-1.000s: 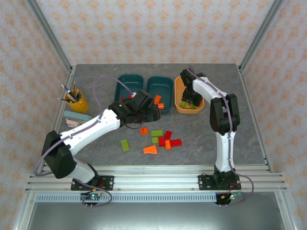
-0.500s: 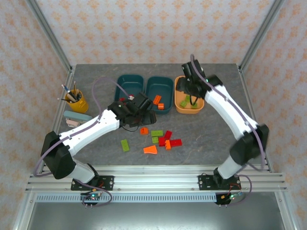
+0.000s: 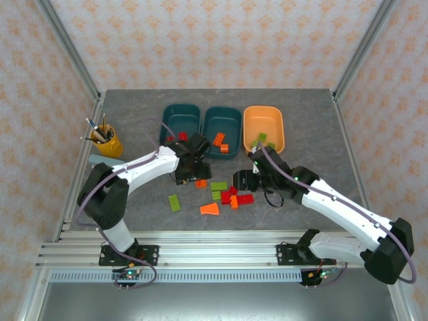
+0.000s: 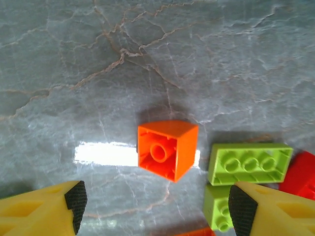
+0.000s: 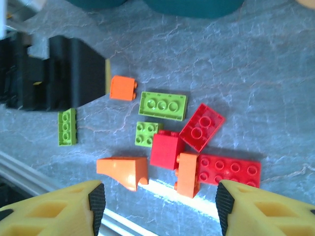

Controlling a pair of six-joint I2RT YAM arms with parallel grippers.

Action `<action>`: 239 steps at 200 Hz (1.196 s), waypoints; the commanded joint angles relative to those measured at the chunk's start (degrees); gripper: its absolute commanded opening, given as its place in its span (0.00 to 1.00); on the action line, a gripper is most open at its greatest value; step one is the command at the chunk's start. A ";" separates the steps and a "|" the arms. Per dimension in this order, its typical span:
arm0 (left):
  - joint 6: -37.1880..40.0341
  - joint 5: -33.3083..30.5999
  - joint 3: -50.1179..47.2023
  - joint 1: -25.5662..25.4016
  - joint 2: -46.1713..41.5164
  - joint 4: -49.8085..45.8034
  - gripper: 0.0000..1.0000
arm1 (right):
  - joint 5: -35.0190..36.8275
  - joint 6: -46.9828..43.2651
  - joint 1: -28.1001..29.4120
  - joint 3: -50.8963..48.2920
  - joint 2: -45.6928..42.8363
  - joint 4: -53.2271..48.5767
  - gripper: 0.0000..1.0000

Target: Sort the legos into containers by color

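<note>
— Found the right pincer (image 3: 239, 180) gone from over the orange tray (image 3: 264, 108) since a second ago, and raised beside the loose legos (image 3: 227, 194) mid-bench (image 3: 314, 134). Found the left pincer (image 3: 189, 175) drawn back from the teal trays toward the orange brick (image 3: 201, 183).

— Checked the wrist views?

— Did. From the left wrist, saw that brick with its hollow underside toward the camera, ahead of wide-spread, empty fingers (image 4: 74, 199), and a green three-stud brick (image 4: 248, 163) just beside it. From the right wrist, saw jaws parted wide too, gripping nothing, above the orange wedge (image 5: 125, 170) and red bricks (image 5: 229, 169).

— And from above?

— Made out green legos (image 3: 262, 138) in the orange tray, orange legos (image 3: 221, 142) in the middle teal tray (image 3: 223, 110), red legos (image 3: 182, 136) in the left teal tray (image 3: 181, 107). Noted bare stone right of the pile and along the near edge.
</note>
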 commanded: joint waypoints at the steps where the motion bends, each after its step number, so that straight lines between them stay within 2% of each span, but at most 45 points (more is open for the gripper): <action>1: 3.68 1.77 3.65 -0.01 3.85 -1.03 0.78 | -2.29 2.18 0.24 -2.31 -2.94 3.43 0.64; 45: 4.13 2.79 5.54 0.89 9.18 -1.16 0.76 | -1.26 1.86 0.24 -1.98 -3.31 3.05 0.65; 80: 4.24 1.53 6.18 0.92 11.29 -2.63 0.67 | -1.23 2.03 0.24 -1.16 -1.27 3.57 0.65; 129: 3.01 2.09 4.20 0.82 13.49 0.20 0.54 | -1.68 1.38 0.24 0.58 1.56 3.85 0.65; 166: 3.01 0.68 4.78 0.75 12.30 0.20 0.37 | -0.35 1.60 0.24 1.27 2.04 3.67 0.65; 239: 3.79 -4.99 13.19 0.49 4.45 -7.05 0.34 | 8.45 1.31 -0.87 4.42 -0.51 -0.34 0.63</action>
